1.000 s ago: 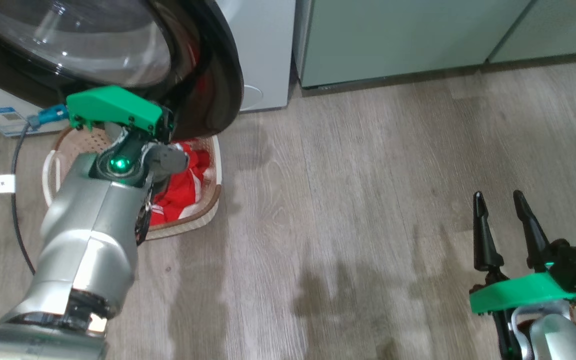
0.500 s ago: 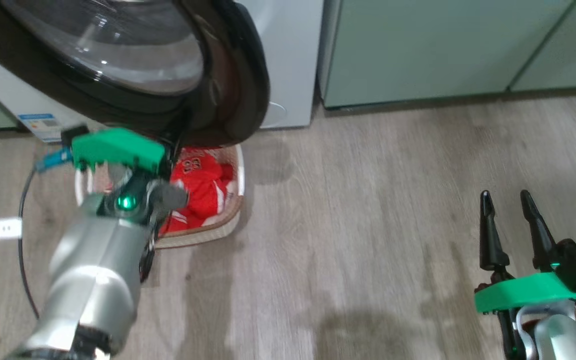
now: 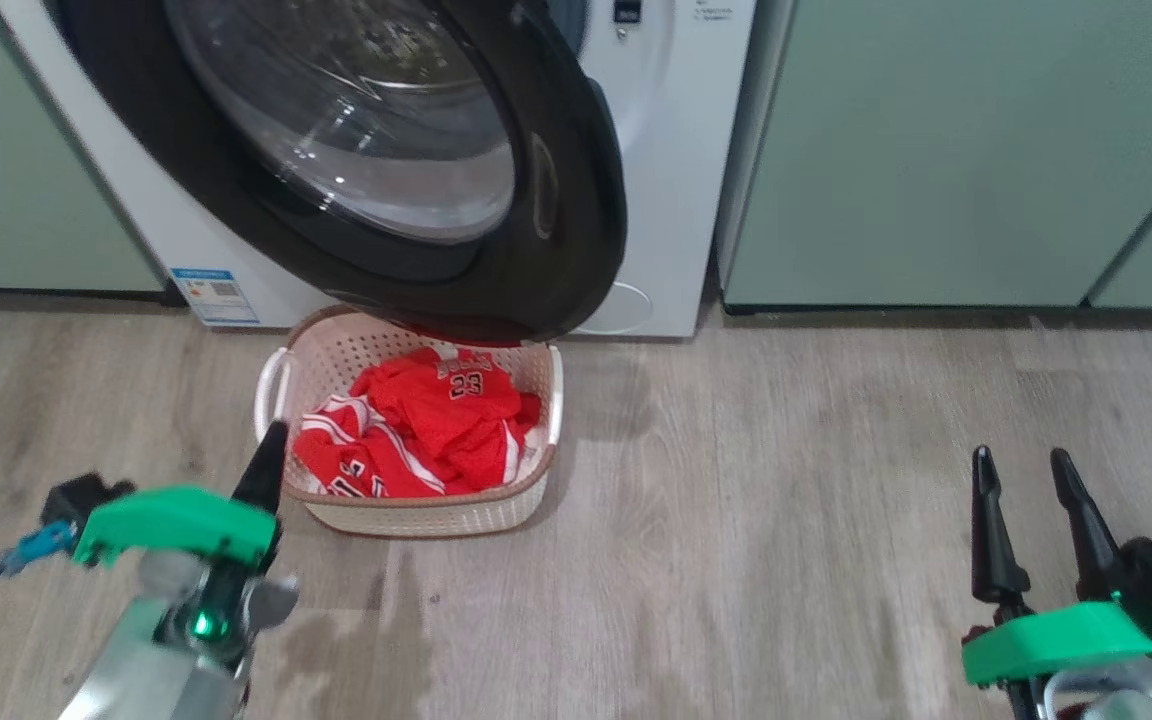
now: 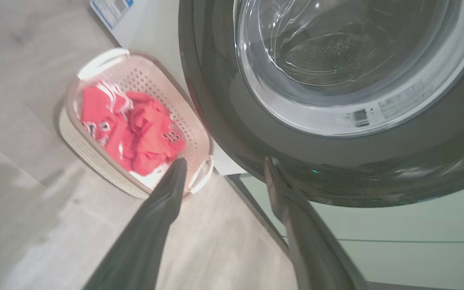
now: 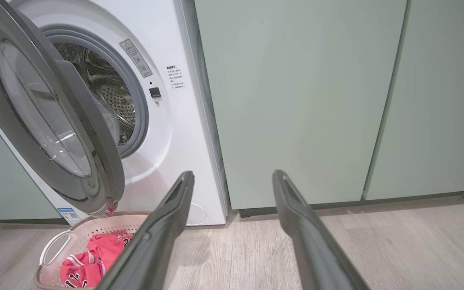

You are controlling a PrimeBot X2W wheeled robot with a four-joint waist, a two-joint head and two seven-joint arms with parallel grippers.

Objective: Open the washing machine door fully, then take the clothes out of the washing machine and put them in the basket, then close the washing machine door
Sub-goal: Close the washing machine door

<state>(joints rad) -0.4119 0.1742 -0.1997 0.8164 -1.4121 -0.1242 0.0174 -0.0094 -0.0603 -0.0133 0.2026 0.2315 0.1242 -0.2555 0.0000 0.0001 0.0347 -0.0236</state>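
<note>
Red clothes [image 3: 416, 430] lie in the basket [image 3: 436, 515] on the floor [image 3: 786, 500] beneath the open door [image 3: 576, 200] of the washing machine [image 3: 681, 150], whose drum [image 5: 115, 100] seems empty, while the left gripper [image 4: 224, 161] and right gripper [image 5: 234, 174] hold nothing, fingers [image 5: 304, 225] spread; next, a gripper must reach the door's black rim and push it shut.

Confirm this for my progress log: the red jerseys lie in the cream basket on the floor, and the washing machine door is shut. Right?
Not quite. The washing machine door stands open, swung out above the cream basket; the right wrist view shows the steel drum behind it. The red jerseys do lie in that basket on the floor.
</note>
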